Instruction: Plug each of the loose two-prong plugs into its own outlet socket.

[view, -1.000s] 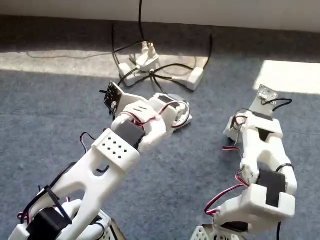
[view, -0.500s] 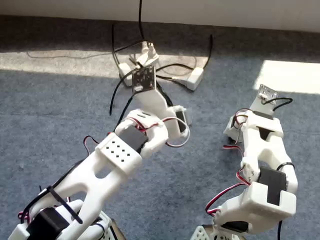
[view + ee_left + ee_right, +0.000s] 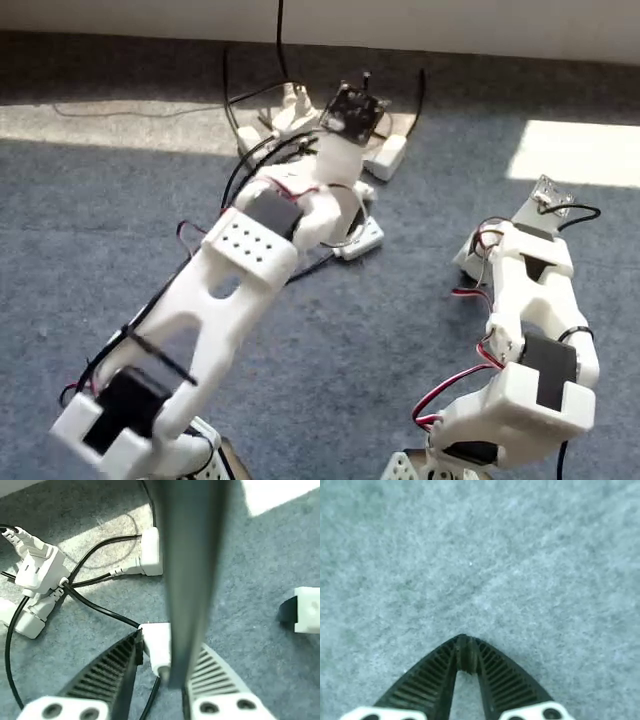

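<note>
Currently the left arm (image 3: 240, 270) is stretched out across the grey carpet (image 3: 470, 555) towards the tangle of black cords (image 3: 100, 609) and white outlet blocks (image 3: 35, 572) near the far wall. In the left wrist view the left hand (image 3: 162, 652) is raised above the carpet with a white plug (image 3: 156, 645) between its ribbed fingers (image 3: 117, 662). One finger touches the plug's side. The other side is hidden behind a dark blurred bar, so the hand seems to be pinching the plug rather than merely straddling it. A black cord runs from this plug towards the outlet blocks. A second white plug (image 3: 150, 552) lies beyond it on the carpet, well apart, with its own black cord leading towards the same cluster.

The right arm (image 3: 530, 300) is folded up at the other side, apart from the cords. The right hand (image 3: 465, 655) points down at bare carpet with its fingertips pressed together and nothing between them.
</note>
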You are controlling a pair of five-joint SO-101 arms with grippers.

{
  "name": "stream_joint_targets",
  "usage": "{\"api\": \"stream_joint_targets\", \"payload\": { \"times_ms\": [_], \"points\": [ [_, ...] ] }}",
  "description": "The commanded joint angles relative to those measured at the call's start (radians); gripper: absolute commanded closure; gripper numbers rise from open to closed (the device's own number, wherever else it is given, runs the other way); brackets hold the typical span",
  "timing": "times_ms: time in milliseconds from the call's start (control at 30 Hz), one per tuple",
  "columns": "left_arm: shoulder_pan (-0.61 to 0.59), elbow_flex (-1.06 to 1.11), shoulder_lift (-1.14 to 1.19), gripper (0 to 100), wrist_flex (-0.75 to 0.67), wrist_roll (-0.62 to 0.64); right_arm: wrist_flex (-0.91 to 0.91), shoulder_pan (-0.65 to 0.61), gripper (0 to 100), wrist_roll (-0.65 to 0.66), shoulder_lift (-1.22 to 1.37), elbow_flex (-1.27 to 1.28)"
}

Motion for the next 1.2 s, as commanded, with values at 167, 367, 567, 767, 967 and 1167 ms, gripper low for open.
{"api": "stream_joint_targets", "payload": {
  "times_ms": [167, 367, 567, 767, 967, 1167],
  "points": [
    [0.022, -0.923, 0.568, 99, 0.623, -0.262, -0.015, 0.024, 99.1, -0.012, 0.001, -0.038],
    [0.05, -1.356, 0.86, 99, 0.813, -0.473, -0.015, 0.024, 99.1, -0.009, 0.001, -0.038],
    [0.077, -1.483, 1.03, 99, 0.821, -0.575, -0.015, 0.024, 99.1, -0.008, 0.001, -0.038],
    [0.088, -1.481, 1.052, 99, 0.818, -0.577, -0.015, 0.022, 99.1, -0.008, 0.001, -0.038],
    [0.09, -1.48, 1.053, 99, 0.816, -0.58, -0.015, 0.022, 99.1, -0.008, 0.001, -0.038],
    [0.084, -1.466, 1.089, 99, 0.816, -0.624, -0.015, 0.022, 99.1, -0.008, 0.001, -0.038]
  ]
}}
